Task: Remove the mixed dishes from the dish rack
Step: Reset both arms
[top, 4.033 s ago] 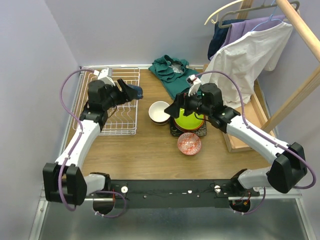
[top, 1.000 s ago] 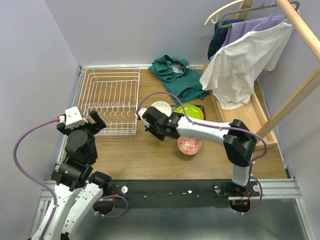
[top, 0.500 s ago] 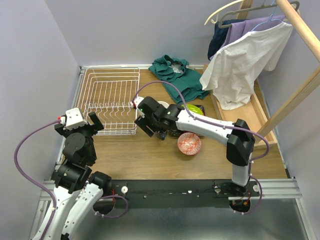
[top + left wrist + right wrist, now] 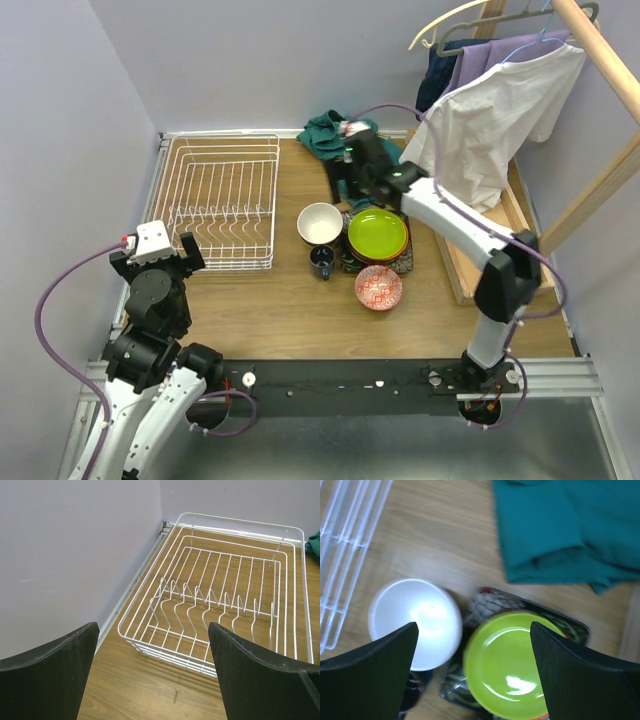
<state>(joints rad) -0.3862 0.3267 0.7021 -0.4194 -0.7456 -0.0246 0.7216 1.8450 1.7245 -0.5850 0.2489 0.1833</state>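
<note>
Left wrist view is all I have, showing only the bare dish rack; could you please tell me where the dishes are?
Observer: On the table right of the dish rack, with the lime-green plate stacked over the black square plate.
Operator: Thank you; is the mug out too?
Observer: Yes, the dark-blue mug stands on the near side of the white bowl.
Operator: And the right gripper?
Observer: The right gripper is open and empty, raised near the green cloth.
</note>
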